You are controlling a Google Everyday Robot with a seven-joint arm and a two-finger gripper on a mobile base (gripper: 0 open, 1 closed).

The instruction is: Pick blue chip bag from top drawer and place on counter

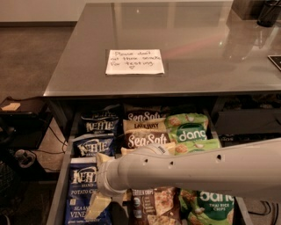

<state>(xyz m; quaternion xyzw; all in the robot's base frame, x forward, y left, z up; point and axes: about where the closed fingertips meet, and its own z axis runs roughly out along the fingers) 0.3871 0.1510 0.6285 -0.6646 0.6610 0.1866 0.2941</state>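
The top drawer [59, 193] is pulled out below the counter [197, 48]. Three blue chip bags lie in its left column: far [99, 122], middle [94, 145] and nearest [81, 190]. My white arm reaches in from the right across the drawer. My gripper [94, 184] is over the nearest blue bag. It is open, with one cream finger [97, 205] lying on the bag's lower part and the other [102, 158] near its top edge. The arm hides part of this bag.
Brown Sea Salt bags [147, 139] fill the middle column and green dang bags [191, 132] the right, with another brown snack bag [151, 206] in front. A white handwritten note [134, 61] lies on the counter. Dark objects [267, 11] stand at its far right corner. Cables and a low shelf [17, 110] are at left.
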